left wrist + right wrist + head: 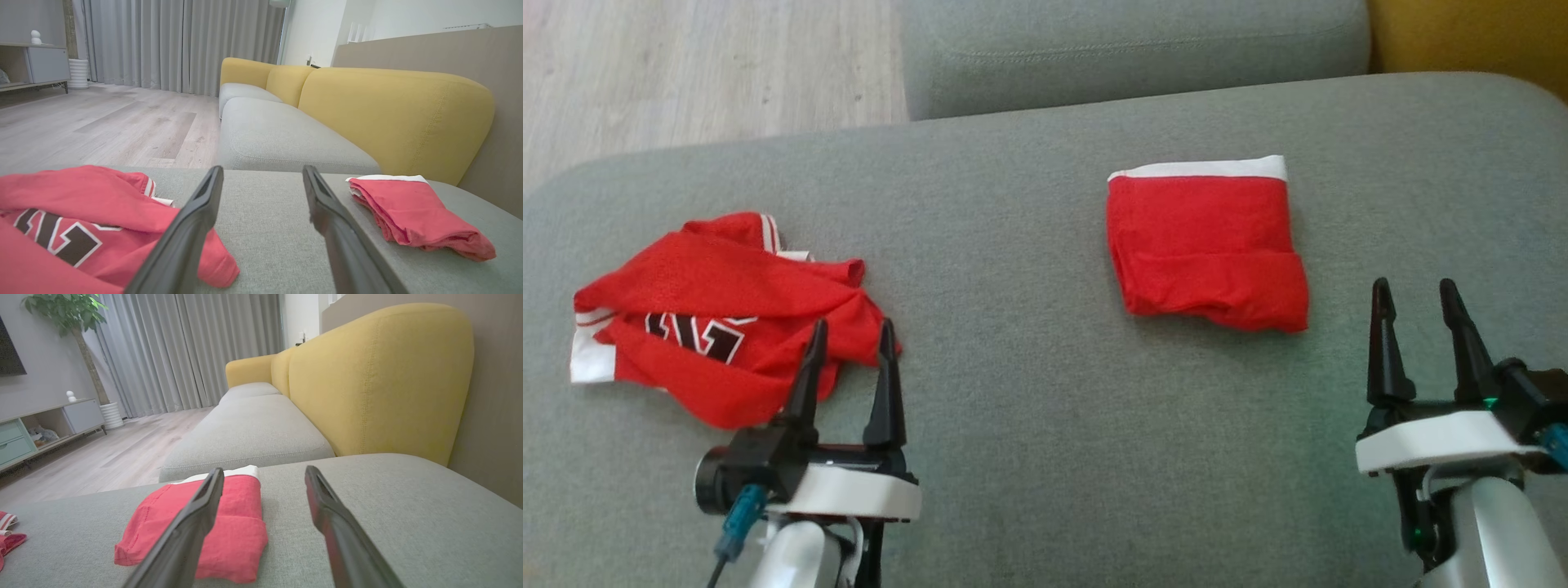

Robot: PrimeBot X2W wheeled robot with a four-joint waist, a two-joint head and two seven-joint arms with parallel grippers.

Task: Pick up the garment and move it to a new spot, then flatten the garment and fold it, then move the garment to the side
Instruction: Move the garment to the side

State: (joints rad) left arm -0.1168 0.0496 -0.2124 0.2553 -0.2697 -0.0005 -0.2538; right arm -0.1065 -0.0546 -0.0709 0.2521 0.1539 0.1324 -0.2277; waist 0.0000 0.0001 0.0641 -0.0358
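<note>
Left tool [853, 324]: lower left of the head frame, two dark fingers spread wide, nothing between them. In the left wrist view this tool [262, 168] has bare grey fabric in the gap.

Right tool [1414, 283]: lower right of the head frame, two fingers also spread wide, gap empty. In the right wrist view, the right tool [264, 468] points over the cushion, and its left finger crosses in front of the folded piece.

Count of garments: two, both red, well apart on the grey cushion [1029, 408].
1. Crumpled red jersey [711, 310], left of the head frame, bunched in a heap, white trim at its edges, part of a black-and-white numeral showing. The left tool's fingertips overlap its lower right edge; contact cannot be told. Left wrist view: the jersey [81, 212] fills the lower left.
2. Folded red garment [1205, 245], right of centre, a neat rectangle with a white band along its top edge. It sits up and to the left of the right tool, not touching it. It also appears at [416, 212] and [237, 522].

Background: one second grey seat cushion [1135, 49] at top centre, yellow backrest [1462, 33] at upper right, wood floor [686, 73] at upper left.
</note>
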